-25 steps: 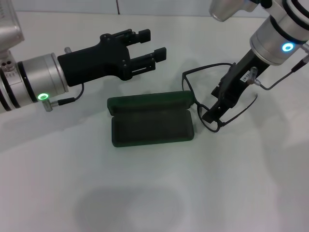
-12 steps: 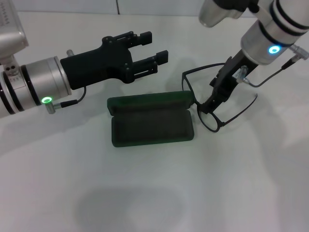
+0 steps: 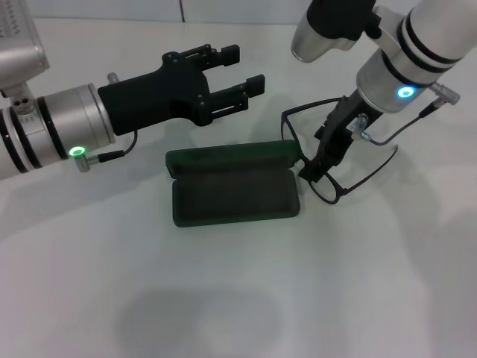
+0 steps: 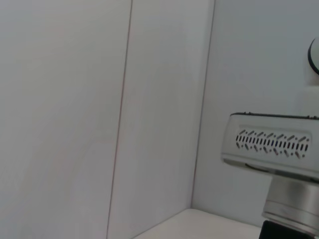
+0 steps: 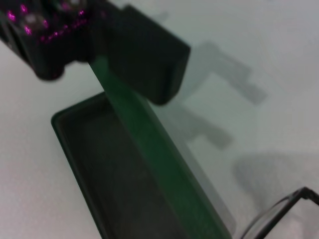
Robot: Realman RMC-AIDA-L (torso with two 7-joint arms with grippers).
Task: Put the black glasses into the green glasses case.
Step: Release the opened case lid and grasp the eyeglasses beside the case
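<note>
The green glasses case (image 3: 231, 198) lies open in the middle of the table, its lid (image 3: 231, 158) folded back. The black glasses (image 3: 333, 198) sit unfolded just right of the case, lenses toward it. My right gripper (image 3: 308, 170) reaches down to the frame's bridge, between the glasses and the case's right end. My left gripper (image 3: 244, 67) is open and empty, hovering above and behind the case. The right wrist view shows the open case (image 5: 149, 164), a corner of the glasses (image 5: 284, 209) and the left gripper (image 5: 124, 45) beyond.
The table is plain white with a wall edge at the back (image 3: 179, 21). The left wrist view shows only wall panels and part of the right arm (image 4: 274, 144).
The right gripper has slid left along the glasses frame, from the near lens toward the bridge, and the arm has swung left. The glasses and case have stayed put. The left gripper drifted slightly right.
</note>
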